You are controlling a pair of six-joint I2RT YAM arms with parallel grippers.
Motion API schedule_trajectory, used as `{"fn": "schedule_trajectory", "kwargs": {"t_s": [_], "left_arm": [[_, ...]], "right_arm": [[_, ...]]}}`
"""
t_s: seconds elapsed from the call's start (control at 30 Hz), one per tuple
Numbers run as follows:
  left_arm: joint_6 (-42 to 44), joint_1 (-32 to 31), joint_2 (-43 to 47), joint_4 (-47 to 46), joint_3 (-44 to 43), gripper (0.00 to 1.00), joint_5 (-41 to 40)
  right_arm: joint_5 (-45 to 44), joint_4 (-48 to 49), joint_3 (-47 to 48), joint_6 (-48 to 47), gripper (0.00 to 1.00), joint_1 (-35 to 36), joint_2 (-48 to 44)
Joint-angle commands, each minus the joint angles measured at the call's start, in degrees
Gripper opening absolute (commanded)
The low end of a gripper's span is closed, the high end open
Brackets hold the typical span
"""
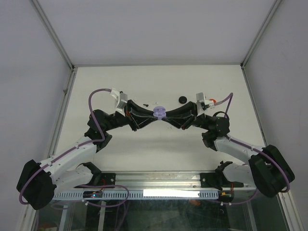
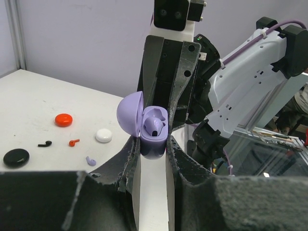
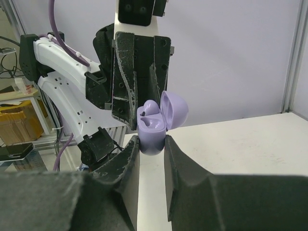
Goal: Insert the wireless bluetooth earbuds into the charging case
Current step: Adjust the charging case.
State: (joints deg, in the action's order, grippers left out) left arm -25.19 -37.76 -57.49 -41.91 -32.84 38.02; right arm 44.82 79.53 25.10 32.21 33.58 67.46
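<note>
The lavender charging case [image 1: 159, 112] hangs above the table's middle with its lid open, pinched from both sides. My left gripper [image 2: 153, 144] is shut on its base [image 2: 154, 142], and my right gripper [image 3: 152, 142] is shut on the same base [image 3: 152, 134] from the opposite side. One lavender earbud [image 2: 155, 124] sits in a socket of the case; the right wrist view shows this seated earbud [image 3: 150, 108] too. A loose lavender earbud [image 2: 91, 160] lies on the table, with a black earbud [image 2: 45, 143] and a red earbud [image 2: 73, 142] nearby.
Round closed cases lie on the table beyond the arms: a red case [image 2: 63, 120], a white case [image 2: 103, 135] and a black case [image 2: 16, 157], the black case [image 1: 183, 99] also showing from above. Walls bound the table on three sides.
</note>
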Motion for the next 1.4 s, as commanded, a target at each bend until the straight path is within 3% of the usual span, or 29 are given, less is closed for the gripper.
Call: {"fn": "schedule_trajectory", "kwargs": {"t_s": [0.0,0.17,0.43,0.7,0.83,1.0,1.07,1.2,1.37], "left_arm": [[-0.96,-0.11,-0.95,-3.40,0.21,0.21,0.82],[-1.17,-0.12,-0.89,-3.70,0.32,0.30,0.83],[-2.00,-0.20,-1.43,-4.49,0.41,0.33,0.95],[-1.48,-0.20,-1.05,-4.80,0.57,0.11,0.99],[0.73,-0.19,0.42,-2.92,1.52,0.03,-0.36],[5.71,-0.14,3.39,-0.35,3.64,0.00,-3.81],[7.94,-0.16,4.41,1.74,4.04,0.00,-5.24],[10.56,-0.14,5.89,5.85,4.88,0.00,-8.67],[12.24,-0.21,6.88,9.65,5.16,0.00,-9.37]], "right_arm": [[0.58,6.36,2.38,2.79,0.03,0.53,1.18],[-0.33,8.73,1.96,3.83,0.00,0.52,2.05],[-1.05,9.59,1.64,3.74,0.00,0.52,2.08],[-0.35,9.57,1.52,3.62,0.02,0.61,2.52],[-0.82,5.15,0.78,1.26,0.22,0.53,0.59],[-2.72,-7.96,0.52,-5.22,0.47,0.46,-5.16],[-4.52,-16.28,0.70,-8.56,0.53,0.37,-8.41],[-9.73,-38.77,3.46,-15.22,0.62,0.24,-14.41],[-24.08,-66.30,9.87,-16.47,0.65,0.13,-17.16]]}}
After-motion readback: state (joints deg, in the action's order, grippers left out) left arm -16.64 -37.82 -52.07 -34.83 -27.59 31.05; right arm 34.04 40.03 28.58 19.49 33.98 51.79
